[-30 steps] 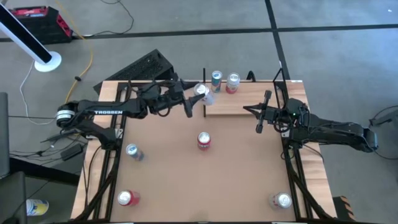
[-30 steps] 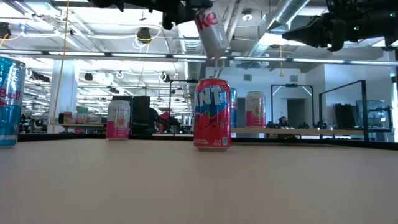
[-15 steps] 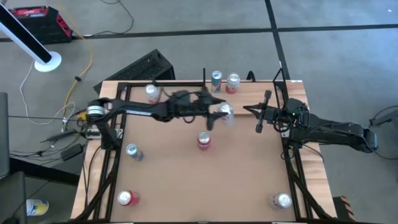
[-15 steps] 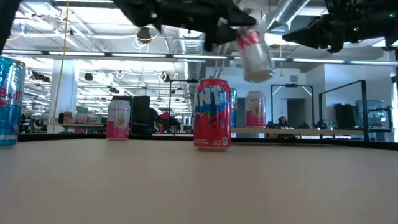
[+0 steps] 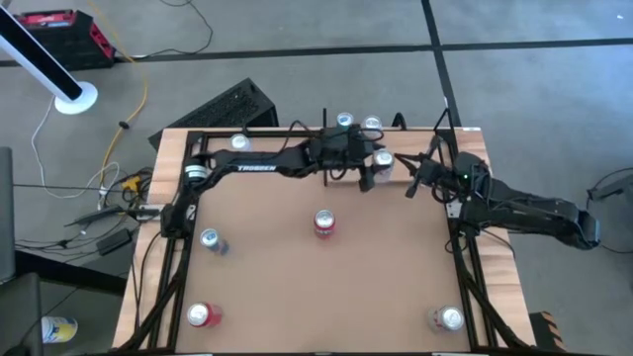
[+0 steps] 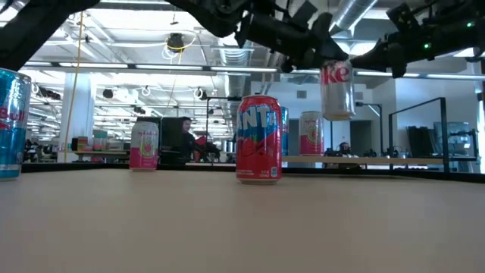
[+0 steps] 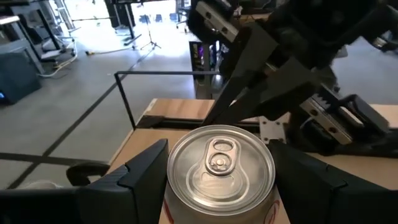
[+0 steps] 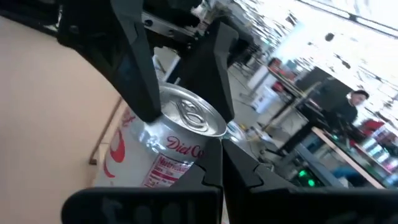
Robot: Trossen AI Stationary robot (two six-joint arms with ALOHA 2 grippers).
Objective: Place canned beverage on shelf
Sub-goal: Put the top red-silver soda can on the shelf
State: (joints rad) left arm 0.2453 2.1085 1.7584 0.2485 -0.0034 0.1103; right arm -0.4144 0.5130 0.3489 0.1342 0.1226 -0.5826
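Aloft, smooth silver cylindrical can pinched in left hand — right hand pressed together, near.

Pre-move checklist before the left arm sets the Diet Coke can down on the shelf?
1. Grip: left end effector clamps the Diet Coke can at both sides: ok.
2. Can upright, tab up: ok.
3. Can over the shelf: ok in the high view; height above it cannot tell.
4. Clearance to the two cans already on the shelf: cannot tell.
5. Right end effector, shut, sits close beside the can: not ok, crowding.
6. Fanta can mid-table, out of the path: ok.
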